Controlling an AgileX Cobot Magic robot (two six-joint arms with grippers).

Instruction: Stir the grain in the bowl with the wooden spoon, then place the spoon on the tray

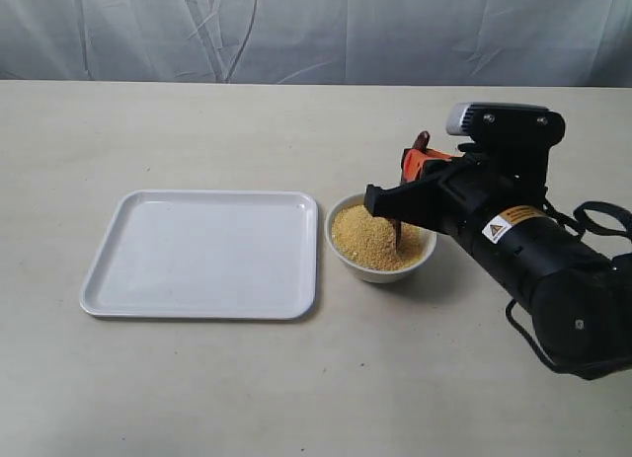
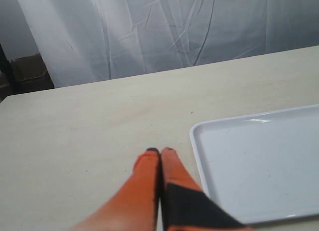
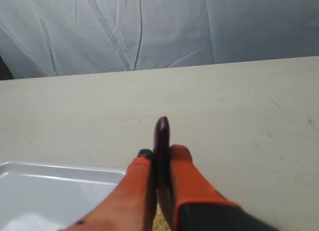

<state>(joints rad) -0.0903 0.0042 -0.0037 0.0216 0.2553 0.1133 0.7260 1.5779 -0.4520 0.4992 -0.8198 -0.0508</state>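
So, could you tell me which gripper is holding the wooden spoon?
The right gripper, fingers clamped on the wooden spoon; the left gripper holds nothing.

We see tray: white, smooth, glossy, light catching along rim. Bowl: white, smooth, mild sheen. Grain: fine, gritty, matt yellow. Wooden spoon: dark red-brown wood, polished gloss. We note right hand, left hand: orange fingers, smooth, plastic-looking, black matt patches. Counter: pale beige, matt, faintly speckled. Backdrop: thin, creased grey-white cloth.
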